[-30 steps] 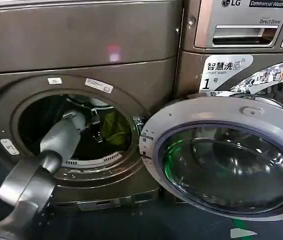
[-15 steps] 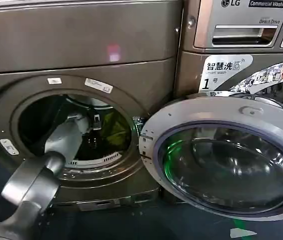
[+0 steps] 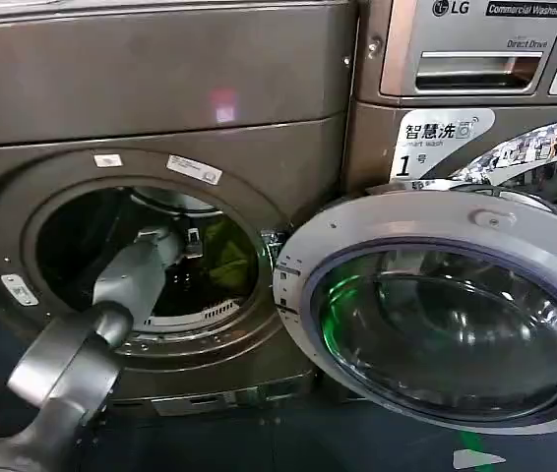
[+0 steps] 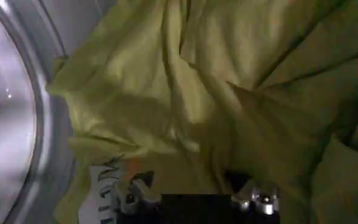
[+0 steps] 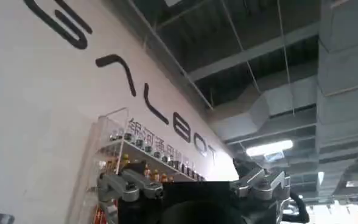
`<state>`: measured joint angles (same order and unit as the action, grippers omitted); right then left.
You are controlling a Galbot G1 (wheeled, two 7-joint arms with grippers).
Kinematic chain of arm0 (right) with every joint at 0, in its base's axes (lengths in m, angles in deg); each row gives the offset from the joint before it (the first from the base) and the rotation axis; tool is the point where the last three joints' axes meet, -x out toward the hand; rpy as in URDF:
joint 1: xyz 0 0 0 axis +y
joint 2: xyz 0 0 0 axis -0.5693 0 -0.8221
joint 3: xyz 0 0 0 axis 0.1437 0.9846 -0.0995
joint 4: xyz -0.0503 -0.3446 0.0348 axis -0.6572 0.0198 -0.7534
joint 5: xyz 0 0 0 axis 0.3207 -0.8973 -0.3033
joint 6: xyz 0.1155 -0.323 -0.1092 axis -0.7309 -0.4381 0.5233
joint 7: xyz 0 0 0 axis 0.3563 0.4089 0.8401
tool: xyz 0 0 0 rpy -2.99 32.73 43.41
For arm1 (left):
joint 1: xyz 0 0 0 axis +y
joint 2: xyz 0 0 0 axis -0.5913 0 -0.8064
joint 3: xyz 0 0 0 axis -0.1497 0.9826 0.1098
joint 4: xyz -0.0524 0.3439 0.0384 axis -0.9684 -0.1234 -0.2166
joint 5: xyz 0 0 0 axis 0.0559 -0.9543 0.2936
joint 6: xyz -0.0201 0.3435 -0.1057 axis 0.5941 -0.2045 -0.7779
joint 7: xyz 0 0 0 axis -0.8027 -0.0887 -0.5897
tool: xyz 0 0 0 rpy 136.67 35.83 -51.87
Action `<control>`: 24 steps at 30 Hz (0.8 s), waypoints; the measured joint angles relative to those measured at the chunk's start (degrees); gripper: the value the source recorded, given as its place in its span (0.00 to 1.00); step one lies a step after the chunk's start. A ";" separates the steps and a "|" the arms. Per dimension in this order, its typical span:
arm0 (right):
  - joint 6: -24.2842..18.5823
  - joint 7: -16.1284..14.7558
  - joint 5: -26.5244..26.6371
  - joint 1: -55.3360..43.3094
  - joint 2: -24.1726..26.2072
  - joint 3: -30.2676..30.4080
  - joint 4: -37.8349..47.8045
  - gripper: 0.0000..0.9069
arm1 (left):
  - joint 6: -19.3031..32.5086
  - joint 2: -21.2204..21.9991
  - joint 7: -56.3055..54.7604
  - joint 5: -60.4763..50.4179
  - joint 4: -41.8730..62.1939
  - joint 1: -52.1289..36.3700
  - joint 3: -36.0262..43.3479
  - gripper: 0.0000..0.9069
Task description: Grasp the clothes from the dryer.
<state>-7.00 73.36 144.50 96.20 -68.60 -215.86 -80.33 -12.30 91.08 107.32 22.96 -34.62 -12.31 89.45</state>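
A: Where's the clothes?
B: Inside the dryer, in the drum. From the head view the clothes sit at about 3 o'clock of the porthole, against the drum's right wall.

A: Look?
B: Yellow-green, soft, heavily creased, bunched in folds. In the left wrist view the clothes lie against the shiny drum wall, with a pale printed patch next to one fingertip.

A: Left gripper?
B: The left gripper is inside the drum, arm reaching in through the porthole from about 7 o'clock. It's right at the cloth's left edge. In its wrist view the left gripper has fingers spread apart with fabric just past the tips. Not clamped on anything I can see.

A: Touching the cloth?
B: Can't tell, tips are very near it.

A: Right gripper?
B: The right gripper points up toward a wall and ceiling, fingers parted, nothing between them.

A: Door?
B: The door is swung open to the right of the porthole, silver rim, dark glass. An LG machine stands at 1 o'clock from the porthole, with a white "1" label below its panel.
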 measured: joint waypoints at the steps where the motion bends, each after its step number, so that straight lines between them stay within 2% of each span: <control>1: -0.01 0.00 0.00 0.00 0.00 0.00 0.00 1.00 | -0.16 -0.01 -0.11 0.05 -0.04 0.06 -0.02 0.00; 14: -0.07 0.02 0.00 0.01 -0.28 -0.03 0.03 1.00 | -0.96 -0.51 -1.28 3.23 -1.15 0.68 -2.51 0.00; 24: -0.16 0.16 -0.19 -0.42 -0.33 0.66 -0.15 1.00 | -2.66 -2.06 -5.02 14.10 -7.71 3.55 -10.29 0.00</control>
<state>-7.16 73.52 144.31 95.77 -68.93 -215.20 -80.48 -14.96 89.02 102.30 37.06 -42.33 -8.75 79.16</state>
